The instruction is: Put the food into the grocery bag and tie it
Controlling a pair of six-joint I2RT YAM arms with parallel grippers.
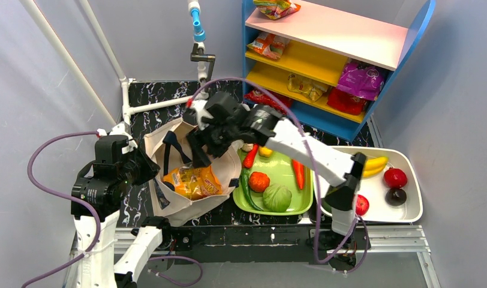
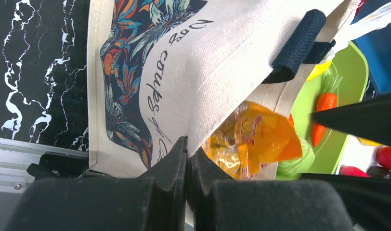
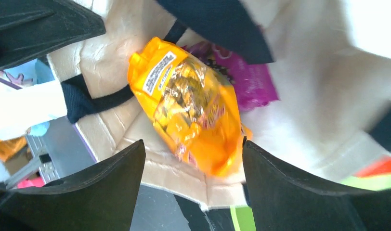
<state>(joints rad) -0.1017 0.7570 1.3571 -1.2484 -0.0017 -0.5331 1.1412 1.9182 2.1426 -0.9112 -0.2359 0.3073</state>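
Observation:
The grocery bag [image 1: 169, 207] is a cream canvas tote with a floral print and navy handles, standing open at the table's left. An orange-yellow snack packet [image 1: 193, 182] lies in its mouth, and a purple packet [image 3: 251, 77] lies under it inside. My left gripper [image 2: 188, 149] is shut on the bag's left rim [image 2: 208, 62] and holds it up. My right gripper [image 3: 193, 149] is open just above the bag's opening, with the orange packet [image 3: 193, 106] below and between its fingers. A yellow banana [image 1: 375, 163] lies on the white tray.
A green tray [image 1: 301, 207] with carrots, a tomato, a cucumber and a cabbage sits right of the bag. A white tray [image 1: 409, 210] with fruit lies further right. A blue and yellow shelf [image 1: 325, 36] with snack packets stands at the back.

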